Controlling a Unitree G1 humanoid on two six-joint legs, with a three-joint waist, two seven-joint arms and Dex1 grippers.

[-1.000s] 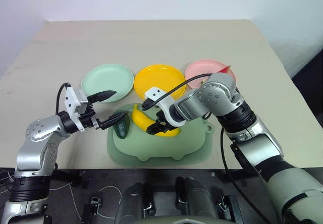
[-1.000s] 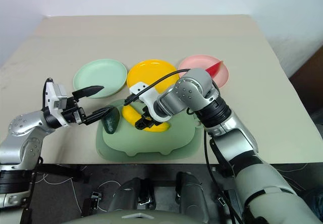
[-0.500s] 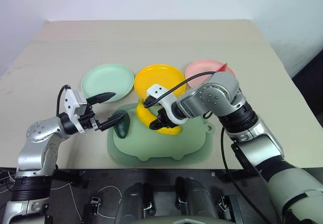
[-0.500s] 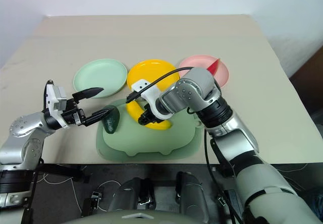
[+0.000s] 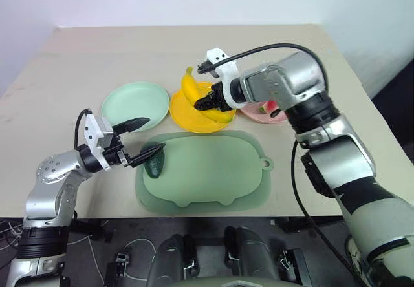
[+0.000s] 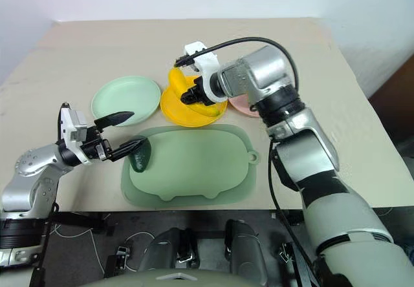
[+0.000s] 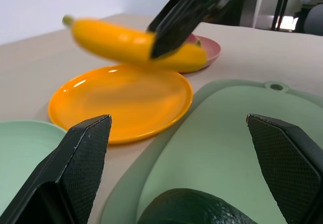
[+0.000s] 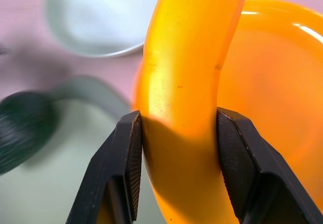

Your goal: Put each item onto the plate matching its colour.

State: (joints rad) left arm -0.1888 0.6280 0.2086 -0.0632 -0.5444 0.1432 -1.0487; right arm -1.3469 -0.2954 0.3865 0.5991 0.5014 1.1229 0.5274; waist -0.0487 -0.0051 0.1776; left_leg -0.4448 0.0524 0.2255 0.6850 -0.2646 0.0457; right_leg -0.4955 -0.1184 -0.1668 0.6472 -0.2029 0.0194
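Right claw (image 5: 206,102) is gripping the banana (image 5: 191,87) above the yellow plate (image 5: 187,115); left claw (image 5: 143,136) is gaping wide, empty (avocado (image 5: 155,164) beside it on mat (image 5: 213,170)).

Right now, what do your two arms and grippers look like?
Both arms are silver-grey metal with black joint bands. Each gripper, left and right, has two black pointed fingers on a white wrist block. A black cable loops from each block. The finger pads are finely textured.
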